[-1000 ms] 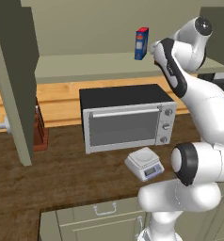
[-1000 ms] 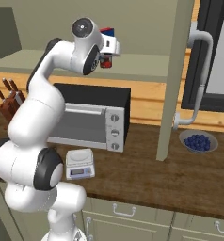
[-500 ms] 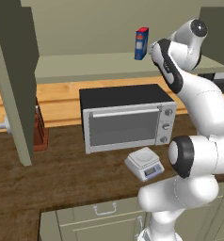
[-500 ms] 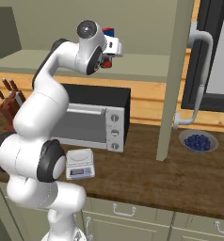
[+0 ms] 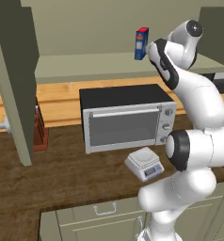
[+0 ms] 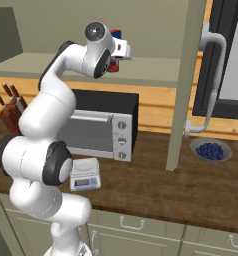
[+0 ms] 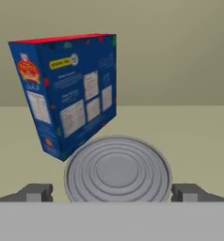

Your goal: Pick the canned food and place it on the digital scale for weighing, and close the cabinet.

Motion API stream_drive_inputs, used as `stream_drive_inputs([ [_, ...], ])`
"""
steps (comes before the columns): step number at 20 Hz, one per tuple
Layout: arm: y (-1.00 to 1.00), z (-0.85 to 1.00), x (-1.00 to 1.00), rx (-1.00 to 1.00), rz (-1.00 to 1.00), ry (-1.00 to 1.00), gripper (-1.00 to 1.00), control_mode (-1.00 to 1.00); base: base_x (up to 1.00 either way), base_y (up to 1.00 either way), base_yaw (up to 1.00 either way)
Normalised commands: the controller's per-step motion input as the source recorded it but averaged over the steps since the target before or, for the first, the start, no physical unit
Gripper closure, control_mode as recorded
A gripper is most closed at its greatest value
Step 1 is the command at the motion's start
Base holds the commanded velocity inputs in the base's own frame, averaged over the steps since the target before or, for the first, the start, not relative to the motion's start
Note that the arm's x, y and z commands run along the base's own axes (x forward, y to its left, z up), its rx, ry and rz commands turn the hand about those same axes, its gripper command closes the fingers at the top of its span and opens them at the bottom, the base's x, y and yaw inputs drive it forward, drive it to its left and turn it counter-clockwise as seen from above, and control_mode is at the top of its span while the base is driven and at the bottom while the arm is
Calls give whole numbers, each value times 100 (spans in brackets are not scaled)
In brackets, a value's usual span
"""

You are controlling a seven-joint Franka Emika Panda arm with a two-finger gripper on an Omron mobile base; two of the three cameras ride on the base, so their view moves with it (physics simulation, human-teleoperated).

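Gripper (image 7: 117,193) spread apart, straddling short silver-topped can (image 7: 117,169) on olive cabinet shelf (image 7: 198,141), just before tall blue-and-red box (image 7: 67,92).

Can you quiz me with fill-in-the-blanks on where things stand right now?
1. In the hand view the canned food sits between the two ____ of the gripper.
2. Behind the can stands a blue ____.
3. The digital scale rests on the counter in front of the ____.
4. The plate of the scale is ____.

Missing: fingertips; box; toaster oven; empty
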Motion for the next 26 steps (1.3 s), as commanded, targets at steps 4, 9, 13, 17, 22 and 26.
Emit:
stream_drive_inputs([
  [4, -3, -5, 15, 0, 1, 0, 100, -100, 0, 0, 0],
  [9, 0, -7, 2, 0, 2, 0, 100, -100, 0, 0, 0],
  [13, 0, -6, -6, 0, 1, -2, 100, -100, 0, 0, 0],
  [17, 14, 3, -80, 0, 4, -16, 100, -100, 0, 0, 0],
  [22, 24, 41, -100, 0, 5, -18, 100, -100, 0, 0, 0],
  [26, 16, 17, -100, 4, 8, -11, 100, -100, 0, 0, 0],
])
